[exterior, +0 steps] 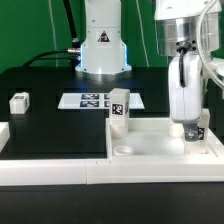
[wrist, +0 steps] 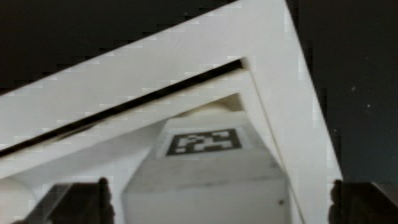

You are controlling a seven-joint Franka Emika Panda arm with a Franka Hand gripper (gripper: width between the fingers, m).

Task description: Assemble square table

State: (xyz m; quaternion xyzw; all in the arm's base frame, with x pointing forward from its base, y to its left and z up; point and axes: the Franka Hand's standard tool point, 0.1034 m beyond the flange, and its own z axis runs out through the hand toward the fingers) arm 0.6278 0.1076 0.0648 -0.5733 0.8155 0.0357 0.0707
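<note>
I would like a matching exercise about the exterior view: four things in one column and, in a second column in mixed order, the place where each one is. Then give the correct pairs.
Things:
1. large white plastic square tabletop with raised rim
2. small white leg block lying alone
3. flat white marker board with printed tags
4. upright white tagged leg block

Places:
A. far at the exterior view's left, on the black mat
B. flat, in front of the robot's base
C. at the exterior view's right, under the gripper
D. at the tabletop's far-left corner

Pairs: 1-C, 2-A, 3-B, 4-D
</note>
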